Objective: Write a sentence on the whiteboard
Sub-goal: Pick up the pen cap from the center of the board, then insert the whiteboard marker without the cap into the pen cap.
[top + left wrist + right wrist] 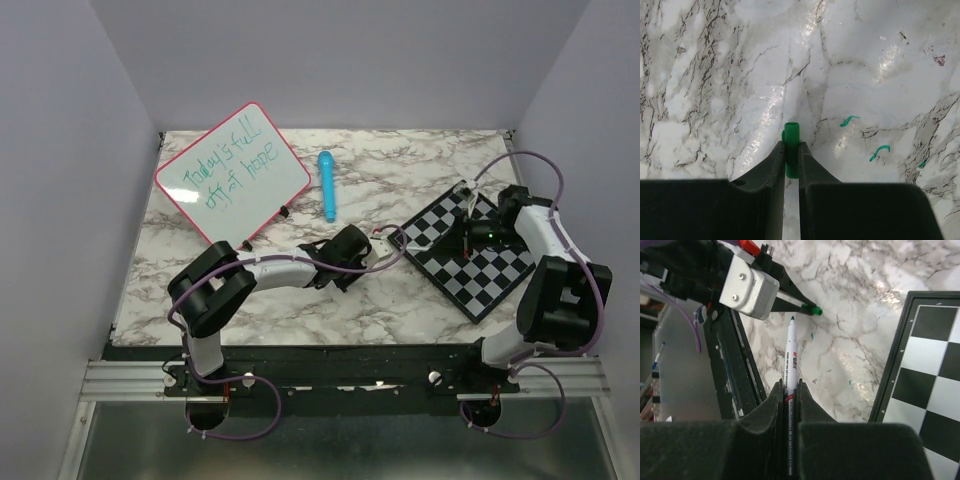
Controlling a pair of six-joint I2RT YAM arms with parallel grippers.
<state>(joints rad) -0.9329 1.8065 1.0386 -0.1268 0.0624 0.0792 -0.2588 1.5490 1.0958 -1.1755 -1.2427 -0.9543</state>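
The left tool (791, 146) is clamped on a short green cap (791, 134), which sticks out between its tips above the marbled surface (715, 75). The right tool (791, 387) is closed on a white pen (791, 352), whose dark tip points at that cap and is still well away from it. Small green marks (849, 120) dot the surface nearby. The checkered board (480, 270) lies to the right. The whiteboard (285, 182) lies tilted at the far left, bearing the sentence (228, 165) in green. A blue stick (326, 186), perhaps another marker, lies beside it.

On the table (400, 305) — whiteboard (275, 185) rear left, tube (327, 186) between, chessboard (480, 282) right.
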